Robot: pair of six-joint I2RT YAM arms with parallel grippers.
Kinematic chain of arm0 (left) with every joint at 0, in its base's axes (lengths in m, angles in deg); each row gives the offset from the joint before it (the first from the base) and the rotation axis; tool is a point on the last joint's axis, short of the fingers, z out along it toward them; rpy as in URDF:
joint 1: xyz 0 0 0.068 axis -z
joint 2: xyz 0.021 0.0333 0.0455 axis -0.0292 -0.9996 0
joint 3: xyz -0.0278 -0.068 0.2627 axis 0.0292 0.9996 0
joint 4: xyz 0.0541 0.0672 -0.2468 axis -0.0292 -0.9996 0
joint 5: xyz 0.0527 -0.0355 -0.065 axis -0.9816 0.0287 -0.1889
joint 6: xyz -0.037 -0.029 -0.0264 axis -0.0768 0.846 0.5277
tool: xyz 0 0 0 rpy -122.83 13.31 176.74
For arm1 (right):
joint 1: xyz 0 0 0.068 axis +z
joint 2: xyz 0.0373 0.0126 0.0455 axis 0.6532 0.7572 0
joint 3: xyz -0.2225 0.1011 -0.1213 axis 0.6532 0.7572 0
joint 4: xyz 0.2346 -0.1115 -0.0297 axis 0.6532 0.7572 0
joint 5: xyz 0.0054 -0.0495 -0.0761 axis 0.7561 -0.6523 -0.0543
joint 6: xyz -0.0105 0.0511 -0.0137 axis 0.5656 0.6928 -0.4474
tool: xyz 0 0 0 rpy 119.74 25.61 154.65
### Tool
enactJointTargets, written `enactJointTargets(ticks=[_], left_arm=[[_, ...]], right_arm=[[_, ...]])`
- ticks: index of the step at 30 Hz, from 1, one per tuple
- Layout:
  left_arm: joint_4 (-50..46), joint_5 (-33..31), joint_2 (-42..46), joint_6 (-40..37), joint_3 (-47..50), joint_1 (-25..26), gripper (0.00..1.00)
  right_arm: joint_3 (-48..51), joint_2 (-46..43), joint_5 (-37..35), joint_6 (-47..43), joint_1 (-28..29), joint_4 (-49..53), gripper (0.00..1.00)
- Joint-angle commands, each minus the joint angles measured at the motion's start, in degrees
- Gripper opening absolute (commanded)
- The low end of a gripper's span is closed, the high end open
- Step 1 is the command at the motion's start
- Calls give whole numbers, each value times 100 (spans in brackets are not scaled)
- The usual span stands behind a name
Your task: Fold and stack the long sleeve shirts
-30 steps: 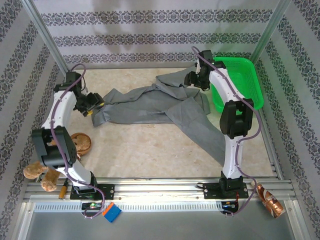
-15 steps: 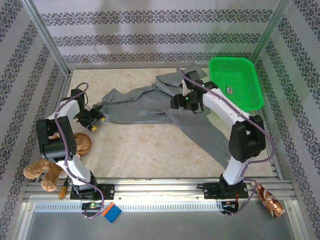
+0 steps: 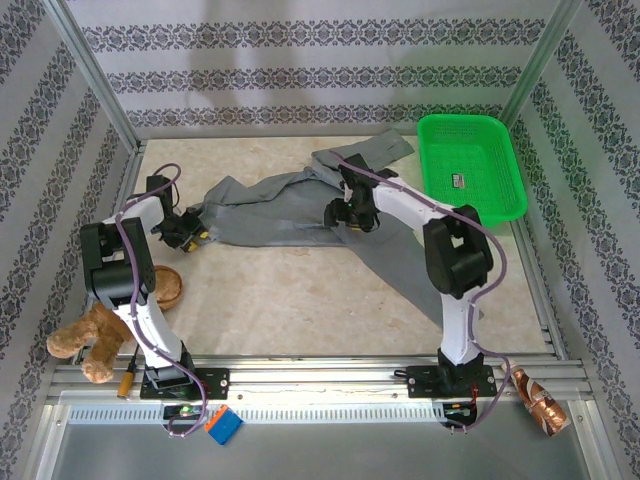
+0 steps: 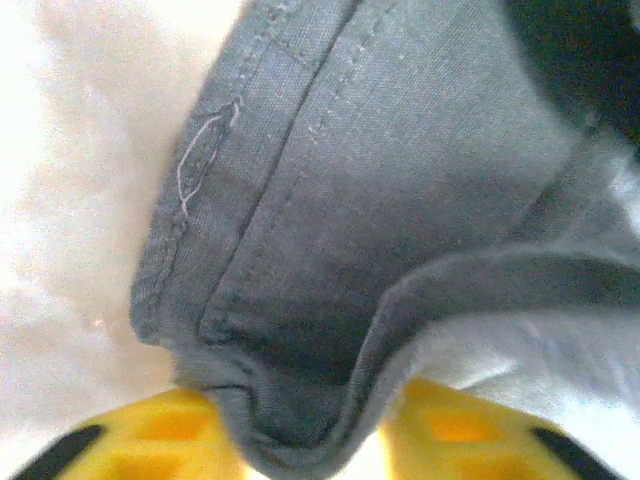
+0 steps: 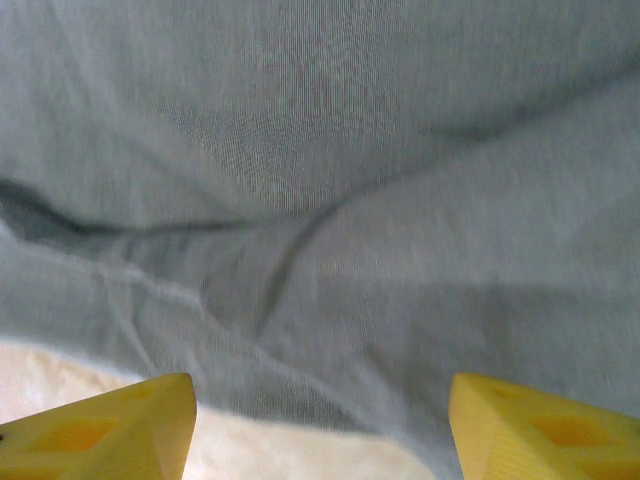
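We have the left gripper [image 3: 188, 232] far left of the green plastic basket [image 3: 485, 150], closing on a stitched edge of the plain grey fabric long sleeve shirt [image 3: 280, 205]. Shirt sprawls rumpled, just left of the basket. Nearer the basket, the right gripper [image 3: 347, 212] sits on shirt's middle, yellow fingers [image 5: 120, 430] apart.

plain grey shirt [image 3: 270, 215], bright green basket [image 3: 470, 140]
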State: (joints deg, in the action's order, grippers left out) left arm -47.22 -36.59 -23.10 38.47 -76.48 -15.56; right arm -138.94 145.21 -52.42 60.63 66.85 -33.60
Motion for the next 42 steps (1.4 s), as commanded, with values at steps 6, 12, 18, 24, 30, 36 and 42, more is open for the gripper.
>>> enactJointTargets(ticks=[6, 12, 18, 24, 30, 36, 42], left_arm=[[-163, -232, 96, -353, -20, -26, 16], [-615, -515, 614, -640, 156, -110, 13], [-937, -640, 1080, -765, 479, -158, 13], [-902, -562, 1367, -639, 971, -158, 20], [-974, -358, 2130, -342, 1170, -149, 52], [-1148, -301, 2714, -270, 513, 164, 60], [-834, -188, 2509, -247, 75, 1390, 64]], right_arm=[[-1143, 972, -1286, 466, 155, 700, 64], [-438, 752, -2123, 325, 190, 1079, 62], [1144, -96, -2284, 335, 88, 730, 62], [1861, -1035, -1682, 401, 56, 139, 67], [1807, -2131, -1656, 339, -91, 899, 73], [3064, -3787, -1856, 817, -825, 1778, 74], [4550, -4452, -1816, 988, -1474, 1768, 73]])
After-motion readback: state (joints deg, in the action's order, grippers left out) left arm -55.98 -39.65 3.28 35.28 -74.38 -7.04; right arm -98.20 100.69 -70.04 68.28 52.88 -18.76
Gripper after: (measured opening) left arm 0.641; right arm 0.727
